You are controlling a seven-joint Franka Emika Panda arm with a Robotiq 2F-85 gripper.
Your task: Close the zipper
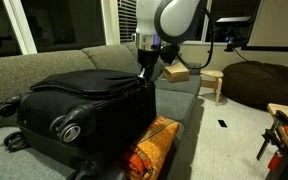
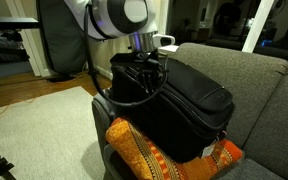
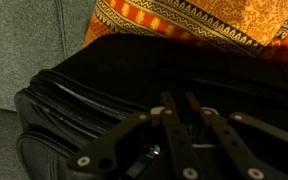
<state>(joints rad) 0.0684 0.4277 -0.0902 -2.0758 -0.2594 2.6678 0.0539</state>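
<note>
The zipper point(image 3: 69, 97) ran as a thin dark line along the lid-edge seam of a large black soft suitcase point(image 1: 84, 95), and in the wrist view it showed as ridged bands curving round the near corner of the case. The suitcase lay flat on a grey couch point(image 1: 44, 62), with its grey-hubbed wheels point(image 1: 69, 127) turned toward the camera in an exterior view. The tool point(image 3: 178, 102) was down at the upper edge of the case, on the seam, with its jaws drawn together and only a narrow slit between the fingers point(image 3: 167, 112). It was recorded as closed. Whether the zipper pull was pinched between the fingers could not be determined, as the fabric and the fingers were equally dark. A small bright spot showed below the linkage in the wrist view, and its nature could not be told. In both exterior views the tool point(image 1: 144, 68) hung from the white arm point(image 2: 119, 15), which came in from above the case. An orange patterned cushion point(image 1: 154, 145) was wedged against the side of the suitcase at the front edge of the couch, touching it. A small wooden stool point(image 1: 214, 80) stood on the floor beyond the couch, well apart from the case.
</note>
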